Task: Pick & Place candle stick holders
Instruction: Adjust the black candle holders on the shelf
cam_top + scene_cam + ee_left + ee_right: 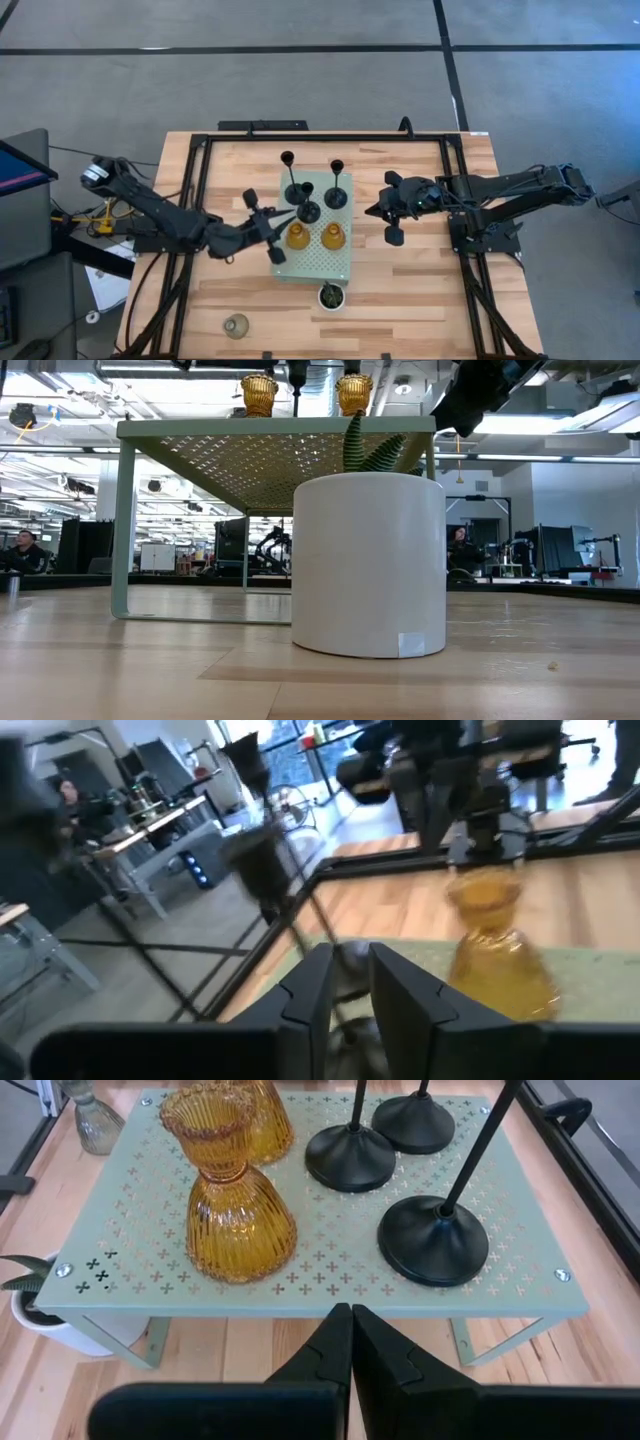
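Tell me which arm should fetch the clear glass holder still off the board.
Probably left. The clear glass holder sits on the table's near-left corner, on the left gripper's side. The right gripper, shut, waits beyond the green board's right edge, much farther away.

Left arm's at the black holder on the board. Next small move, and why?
Probably back the left gripper straight away from the black holder, jaws parted. The holder's base sits on the green board beside the two other black holders and two amber ones, so it looks placed. The stem runs close to the fingers; a sideways swing may tip it. The right gripper waits shut beside the board.
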### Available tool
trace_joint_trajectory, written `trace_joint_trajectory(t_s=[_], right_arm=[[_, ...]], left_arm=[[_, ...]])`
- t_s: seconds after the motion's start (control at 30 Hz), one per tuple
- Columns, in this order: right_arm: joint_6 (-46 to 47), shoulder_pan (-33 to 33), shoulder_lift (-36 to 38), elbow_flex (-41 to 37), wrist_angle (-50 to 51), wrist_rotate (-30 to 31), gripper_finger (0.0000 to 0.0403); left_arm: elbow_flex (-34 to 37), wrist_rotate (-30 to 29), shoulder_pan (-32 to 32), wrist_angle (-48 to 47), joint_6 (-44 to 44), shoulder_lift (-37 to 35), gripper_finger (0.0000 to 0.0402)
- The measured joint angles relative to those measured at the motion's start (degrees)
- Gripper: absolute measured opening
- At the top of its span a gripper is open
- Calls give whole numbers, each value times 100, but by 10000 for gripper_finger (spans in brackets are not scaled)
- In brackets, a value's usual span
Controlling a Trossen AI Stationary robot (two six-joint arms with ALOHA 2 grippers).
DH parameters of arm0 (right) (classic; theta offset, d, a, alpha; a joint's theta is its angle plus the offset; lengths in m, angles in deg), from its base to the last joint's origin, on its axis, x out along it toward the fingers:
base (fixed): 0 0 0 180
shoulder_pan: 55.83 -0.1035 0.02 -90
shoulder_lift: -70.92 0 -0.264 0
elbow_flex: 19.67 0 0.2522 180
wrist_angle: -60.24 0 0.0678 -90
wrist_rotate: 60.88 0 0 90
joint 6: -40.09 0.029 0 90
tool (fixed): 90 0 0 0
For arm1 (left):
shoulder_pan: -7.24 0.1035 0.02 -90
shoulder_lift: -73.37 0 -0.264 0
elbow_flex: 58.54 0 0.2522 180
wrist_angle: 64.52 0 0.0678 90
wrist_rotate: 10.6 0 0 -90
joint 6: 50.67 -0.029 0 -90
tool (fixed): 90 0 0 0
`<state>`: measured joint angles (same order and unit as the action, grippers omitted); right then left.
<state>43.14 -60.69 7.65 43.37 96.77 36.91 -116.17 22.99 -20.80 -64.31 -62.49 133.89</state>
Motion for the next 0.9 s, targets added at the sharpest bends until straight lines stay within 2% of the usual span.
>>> trace_joint_trajectory(t_s=[0.13,0.4,0.6,0.9], right_arm=[[1,4,0,0,-7,0,0],[2,0,0,0,74,-4,0],[2,0,0,0,242,-4,0],[2,0,0,0,253,-4,0]], left_arm=[[-448,-190,-35,17,-465,244,67],[-1147,-1294,-119,-259,-551,662,66],[-1192,-1410,-311,-282,-187,802,66],[-1191,-1401,-245,-371,-77,847,66]])
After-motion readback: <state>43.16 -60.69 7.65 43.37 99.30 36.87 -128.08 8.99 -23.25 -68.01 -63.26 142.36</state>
